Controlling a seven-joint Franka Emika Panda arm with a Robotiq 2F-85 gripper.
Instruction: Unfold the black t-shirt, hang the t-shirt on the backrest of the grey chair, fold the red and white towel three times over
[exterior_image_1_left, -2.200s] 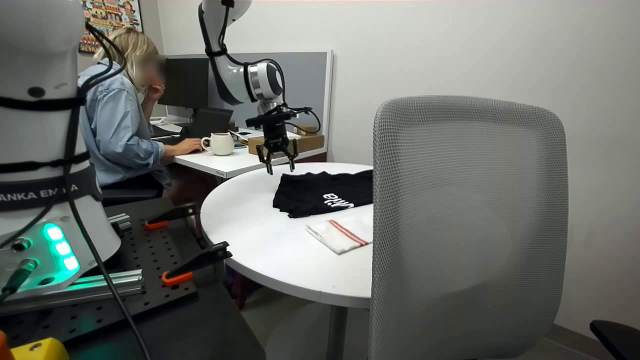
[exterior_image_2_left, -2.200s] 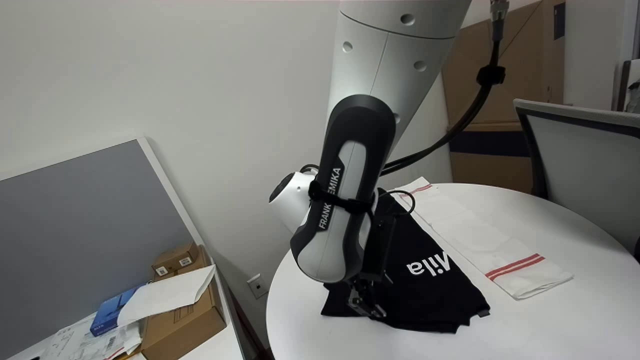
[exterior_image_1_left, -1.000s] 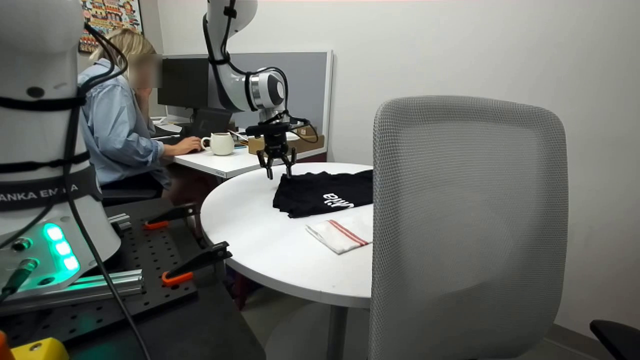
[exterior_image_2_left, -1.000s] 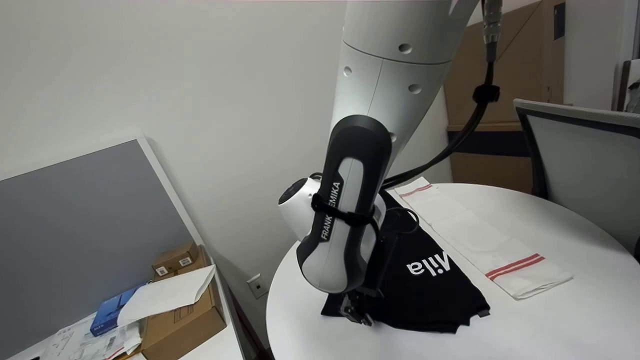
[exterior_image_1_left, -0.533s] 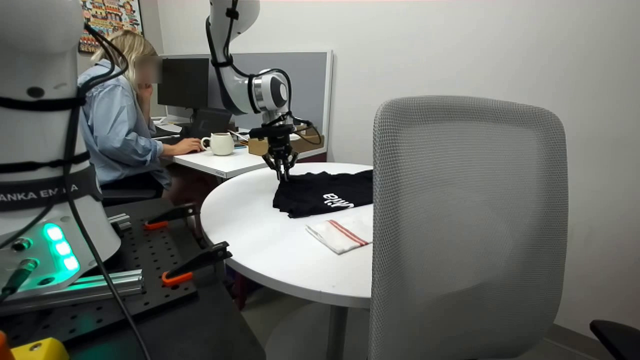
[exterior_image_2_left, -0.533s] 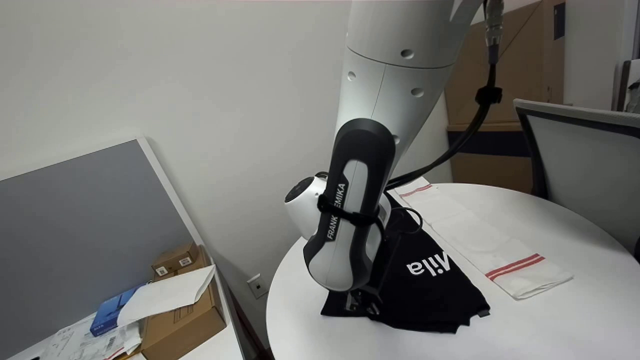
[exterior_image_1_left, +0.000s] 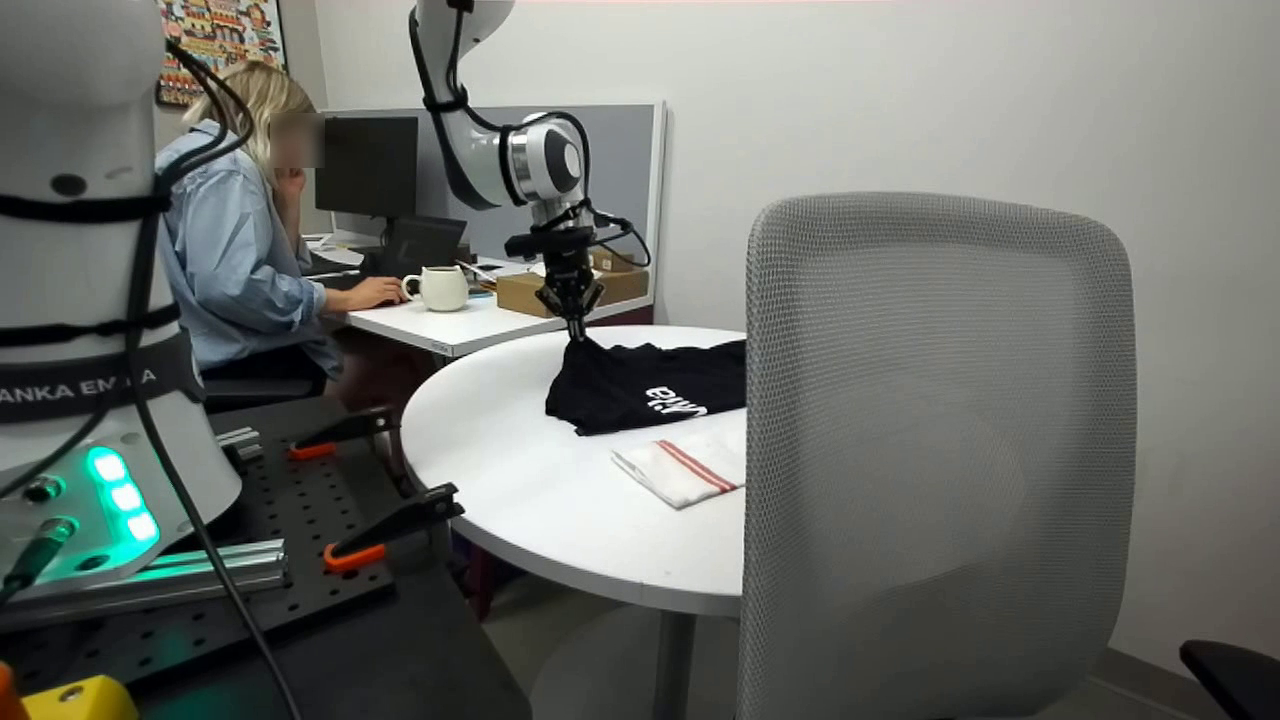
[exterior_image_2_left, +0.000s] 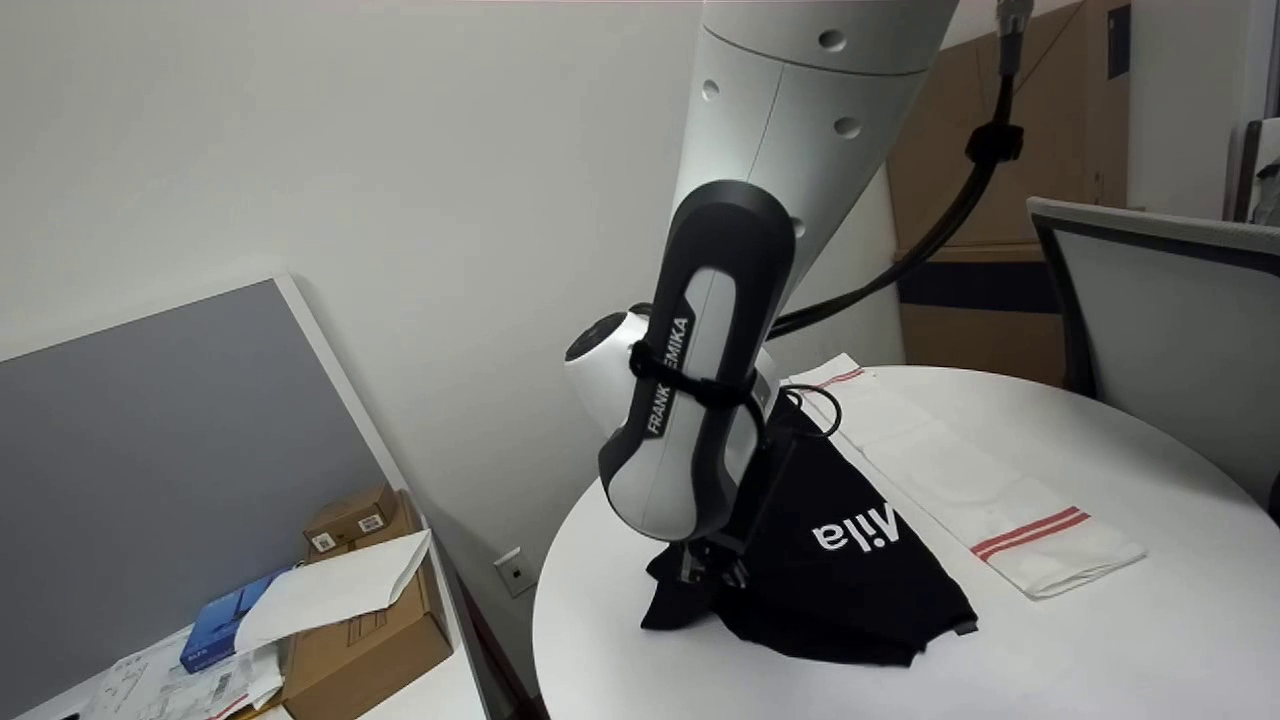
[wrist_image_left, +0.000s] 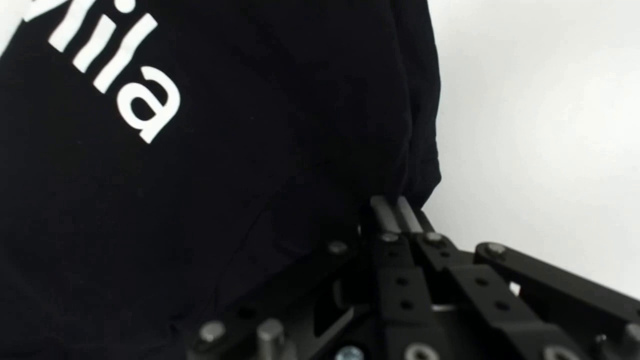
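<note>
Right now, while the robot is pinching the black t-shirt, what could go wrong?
The gripper pinches just a little bit of the black t-shirt, near its edge, so it might slip out. Pulling from that one spot could bunch it up instead of opening it. And the red and white towel lies close beside it, so a sideways drag might pull that crooked too.

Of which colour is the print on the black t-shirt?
White; the print shows best in the wrist view.

T-shirt (exterior_image_1_left: 630, 384) partly behind grey chair (exterior_image_1_left: 940, 450)
</note>
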